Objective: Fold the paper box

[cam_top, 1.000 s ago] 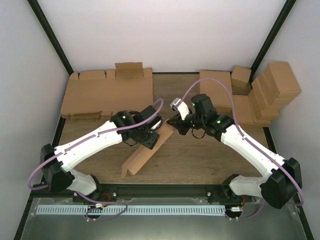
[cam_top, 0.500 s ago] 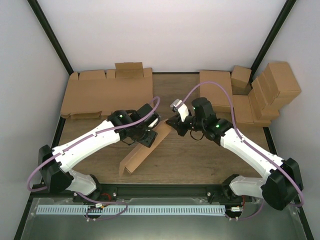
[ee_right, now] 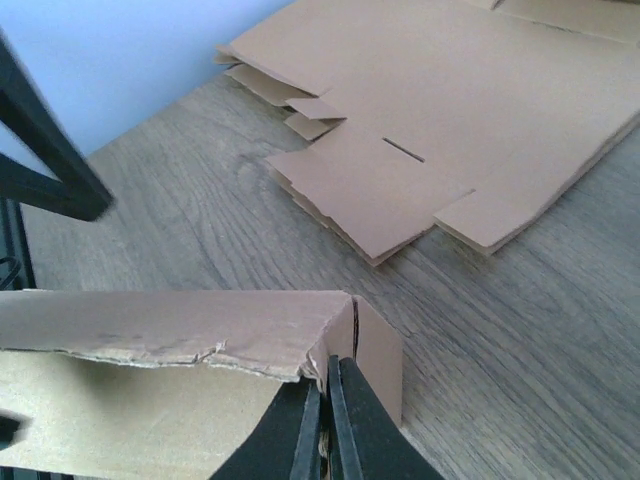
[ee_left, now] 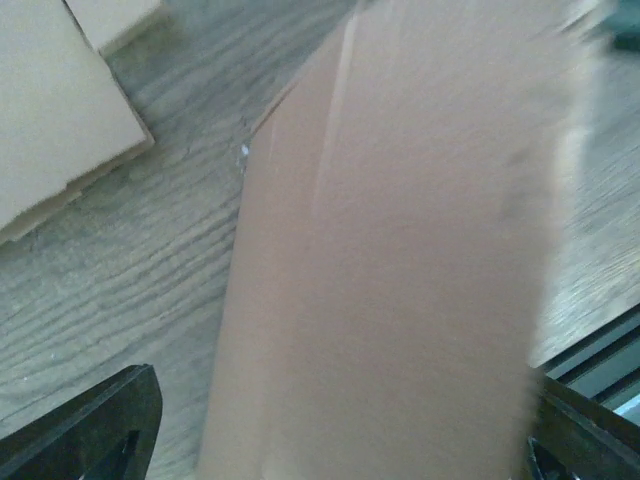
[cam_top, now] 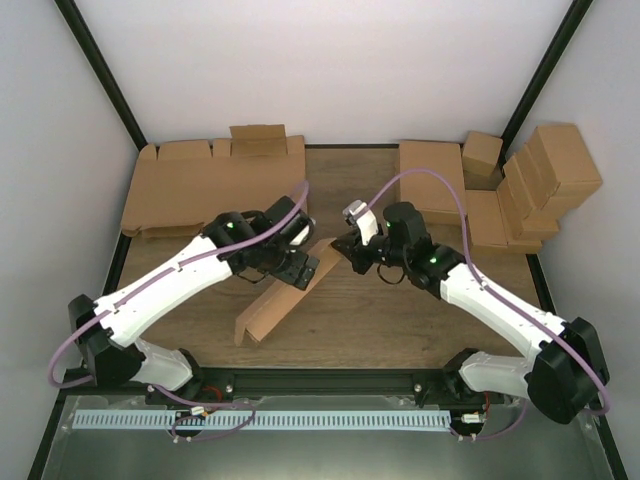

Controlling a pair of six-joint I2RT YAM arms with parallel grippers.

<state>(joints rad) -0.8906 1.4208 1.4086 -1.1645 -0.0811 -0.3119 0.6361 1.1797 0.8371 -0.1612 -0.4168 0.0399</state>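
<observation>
The paper box (cam_top: 272, 308) is a long, narrow folded piece of brown cardboard held diagonally above the wooden table. My left gripper (cam_top: 303, 268) hovers over its upper half. In the left wrist view the box (ee_left: 400, 250) fills the space between the black fingers (ee_left: 100, 430), which stand wide apart; a strip of table shows between the left finger and the box. My right gripper (cam_top: 345, 250) is at the box's far end. In the right wrist view its fingertips (ee_right: 326, 400) pinch the torn corner edge of the box (ee_right: 180, 325).
A pile of flat cardboard blanks (cam_top: 215, 185) lies at the back left, also seen from the right wrist (ee_right: 450, 130). Finished brown boxes (cam_top: 545, 175) are stacked at the back right, with flat cardboard (cam_top: 430, 180) beside them. Black frame posts stand at the corners.
My left gripper's jaws have spread wide and let go of the box, and the arm has risen slightly. The box has shifted slightly left. The right gripper keeps its pinch.
</observation>
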